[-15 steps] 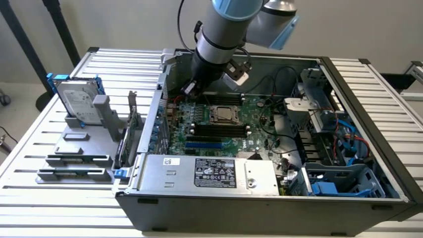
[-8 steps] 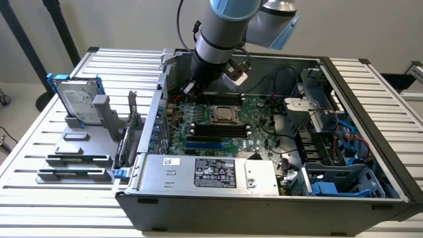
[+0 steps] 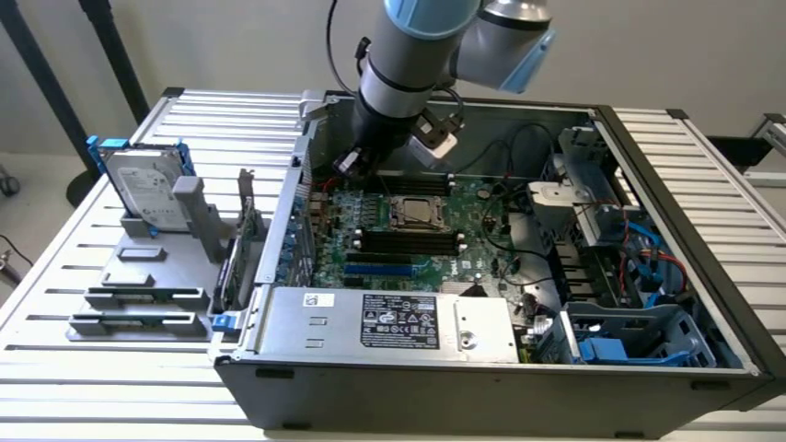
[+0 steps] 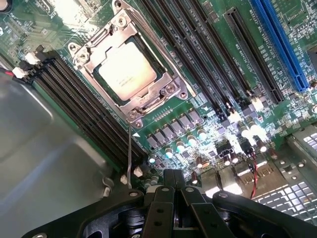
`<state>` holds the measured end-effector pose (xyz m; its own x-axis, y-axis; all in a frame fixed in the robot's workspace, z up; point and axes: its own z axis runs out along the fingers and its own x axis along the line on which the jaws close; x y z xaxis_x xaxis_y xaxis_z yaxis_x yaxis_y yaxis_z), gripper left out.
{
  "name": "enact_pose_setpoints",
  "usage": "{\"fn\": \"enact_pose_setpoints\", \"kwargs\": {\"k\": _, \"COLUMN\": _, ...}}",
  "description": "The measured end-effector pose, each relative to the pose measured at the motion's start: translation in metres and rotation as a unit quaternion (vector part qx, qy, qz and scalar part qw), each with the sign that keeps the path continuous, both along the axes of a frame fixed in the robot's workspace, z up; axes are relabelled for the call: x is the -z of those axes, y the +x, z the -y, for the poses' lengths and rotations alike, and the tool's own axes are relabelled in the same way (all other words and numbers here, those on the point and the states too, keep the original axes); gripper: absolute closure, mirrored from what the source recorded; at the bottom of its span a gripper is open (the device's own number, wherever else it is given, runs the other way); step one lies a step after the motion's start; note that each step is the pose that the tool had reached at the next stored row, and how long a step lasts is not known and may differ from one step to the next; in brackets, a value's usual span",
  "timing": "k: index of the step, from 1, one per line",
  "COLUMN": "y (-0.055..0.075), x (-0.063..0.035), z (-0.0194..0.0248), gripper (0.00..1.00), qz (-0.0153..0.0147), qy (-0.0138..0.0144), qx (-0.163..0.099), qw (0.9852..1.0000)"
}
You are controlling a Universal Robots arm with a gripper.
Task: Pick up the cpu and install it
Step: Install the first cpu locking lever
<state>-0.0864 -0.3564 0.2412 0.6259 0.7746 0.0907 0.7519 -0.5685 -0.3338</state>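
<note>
in the exterior view the cpu (image 3: 414, 211) sits seated in the middle of the motherboard (image 3: 473, 253) with the gripper (image 3: 352, 164) over the motherboard's edge nearby, and in the wrist view its fingers (image 4: 167, 181) are clenched on nothing above the motherboard.

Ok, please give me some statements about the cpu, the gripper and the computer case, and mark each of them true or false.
1. The cpu lies in its socket on the motherboard. True.
2. The gripper holds the cpu. False: it is shut on nothing and is apart from the cpu.
3. A hard drive stands outside the case, on the exterior view's left. True.
4. The case is closed by a side panel. False: it lies open, and the motherboard shows inside it.
</note>
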Motion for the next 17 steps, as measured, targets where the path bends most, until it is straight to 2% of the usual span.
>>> {"fn": "enact_pose_setpoints", "kwargs": {"k": 4, "y": -0.0016, "x": -0.007, "z": 0.0, "gripper": 0.89, "qz": 0.0051, "qy": 0.0011, "qx": 0.0, "qw": 1.0}}
{"fn": "enact_pose_setpoints", "kwargs": {"k": 6, "y": -0.0022, "x": -0.0087, "z": 0.0, "gripper": 0.89, "qz": 0.0093, "qy": 0.0012, "qx": 0.001, "qw": 1.0}}
{"fn": "enact_pose_setpoints", "kwargs": {"k": 9, "y": -0.0033, "x": -0.0091, "z": 0.0, "gripper": 0.89, "qz": 0.0167, "qy": 0.0026, "qx": 0.002, "qw": 0.9999}}
{"fn": "enact_pose_setpoints", "kwargs": {"k": 11, "y": -0.0042, "x": -0.0092, "z": -0.0002, "gripper": 0.89, "qz": 0.0195, "qy": 0.0063, "qx": 0.006, "qw": 0.9998}}
{"fn": "enact_pose_setpoints", "kwargs": {"k": 12, "y": -0.0048, "x": -0.0092, "z": -0.0002, "gripper": 0.89, "qz": 0.0203, "qy": 0.009, "qx": 0.008, "qw": 0.9997}}
{"fn": "enact_pose_setpoints", "kwargs": {"k": 14, "y": -0.0061, "x": -0.0089, "z": -0.0002, "gripper": 0.89, "qz": 0.0209, "qy": 0.015, "qx": 0.014, "qw": 0.9996}}
{"fn": "enact_pose_setpoints", "kwargs": {"k": 17, "y": -0.008, "x": -0.0076, "z": -0.0002, "gripper": 0.89, "qz": 0.0209, "qy": 0.0205, "qx": 0.022, "qw": 0.9993}}
